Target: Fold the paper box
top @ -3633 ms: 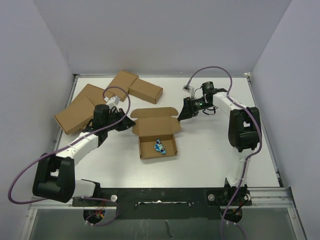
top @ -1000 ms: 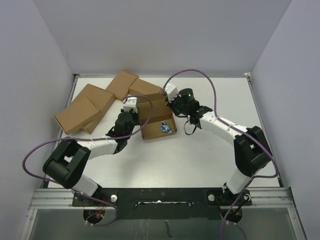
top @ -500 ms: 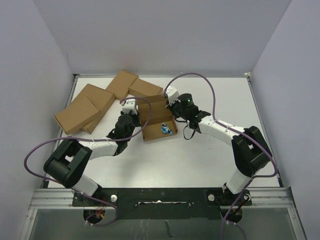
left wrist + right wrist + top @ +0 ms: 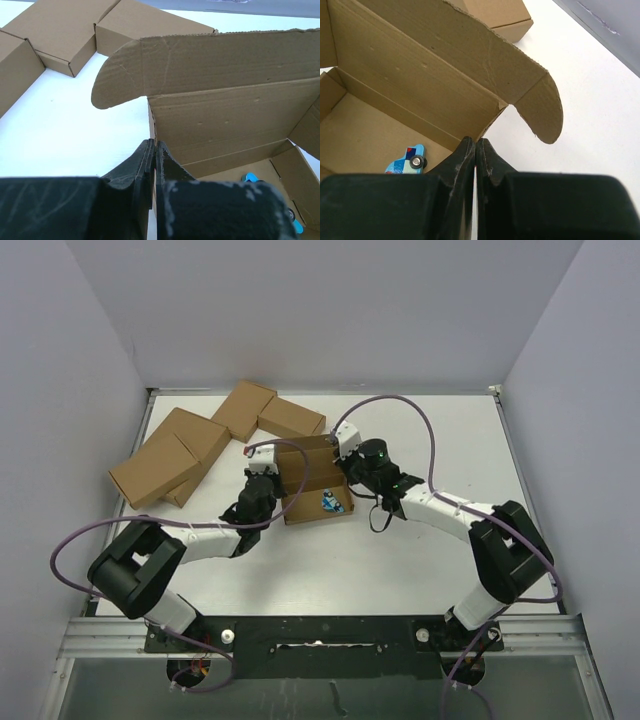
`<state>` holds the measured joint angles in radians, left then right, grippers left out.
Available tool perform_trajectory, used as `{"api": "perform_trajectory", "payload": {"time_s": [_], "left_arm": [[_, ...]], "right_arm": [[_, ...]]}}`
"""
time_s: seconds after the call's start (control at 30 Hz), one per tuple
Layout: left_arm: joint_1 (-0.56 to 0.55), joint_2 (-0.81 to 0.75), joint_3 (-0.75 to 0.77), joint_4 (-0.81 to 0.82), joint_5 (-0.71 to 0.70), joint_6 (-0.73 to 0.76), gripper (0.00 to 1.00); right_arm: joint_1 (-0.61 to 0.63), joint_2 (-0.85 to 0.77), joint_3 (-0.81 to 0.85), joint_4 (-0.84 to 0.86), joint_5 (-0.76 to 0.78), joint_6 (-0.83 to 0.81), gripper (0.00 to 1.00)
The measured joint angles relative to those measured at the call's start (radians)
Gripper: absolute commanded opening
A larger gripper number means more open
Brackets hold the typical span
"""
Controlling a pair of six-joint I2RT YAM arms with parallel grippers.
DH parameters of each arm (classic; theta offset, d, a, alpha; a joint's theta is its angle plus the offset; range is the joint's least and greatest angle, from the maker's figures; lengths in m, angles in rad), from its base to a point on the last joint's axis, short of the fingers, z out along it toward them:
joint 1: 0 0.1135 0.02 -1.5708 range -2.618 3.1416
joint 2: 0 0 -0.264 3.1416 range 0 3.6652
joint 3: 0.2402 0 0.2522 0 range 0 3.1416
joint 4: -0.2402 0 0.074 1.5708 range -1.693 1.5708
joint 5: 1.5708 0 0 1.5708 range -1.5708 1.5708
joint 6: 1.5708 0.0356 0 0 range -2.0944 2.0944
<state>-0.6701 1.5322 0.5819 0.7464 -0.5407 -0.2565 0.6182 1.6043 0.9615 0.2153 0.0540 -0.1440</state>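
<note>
The paper box (image 4: 303, 466) sits mid-table as an open brown carton, its lid standing up over the tray. A small blue toy car (image 4: 331, 503) lies inside. My left gripper (image 4: 277, 490) is shut on the raised lid's left edge. In the left wrist view its fingers (image 4: 145, 160) pinch that edge below the rounded lid tab (image 4: 117, 82). My right gripper (image 4: 346, 476) is shut on the lid's right edge. In the right wrist view the gripper (image 4: 476, 142) meets the box corner, with the toy car (image 4: 406, 161) to its left inside the paper box (image 4: 420, 75).
Several closed brown cartons (image 4: 180, 455) lie clustered at the back left, the nearest one (image 4: 291, 418) just behind the paper box. They also show behind the box in the left wrist view (image 4: 65, 30). Purple cables (image 4: 400, 405) loop above both arms.
</note>
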Motion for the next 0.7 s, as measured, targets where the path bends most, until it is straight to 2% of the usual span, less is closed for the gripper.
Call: {"api": "perform_trajectory", "payload": {"time_s": [0.7], "left_arm": [[-0.068,-0.082,-0.083,-0.018,-0.082,-0.078,0.00]], "right_arm": [[0.034,-0.065,-0.118,0.093,-0.001,0.049,0.01]]}}
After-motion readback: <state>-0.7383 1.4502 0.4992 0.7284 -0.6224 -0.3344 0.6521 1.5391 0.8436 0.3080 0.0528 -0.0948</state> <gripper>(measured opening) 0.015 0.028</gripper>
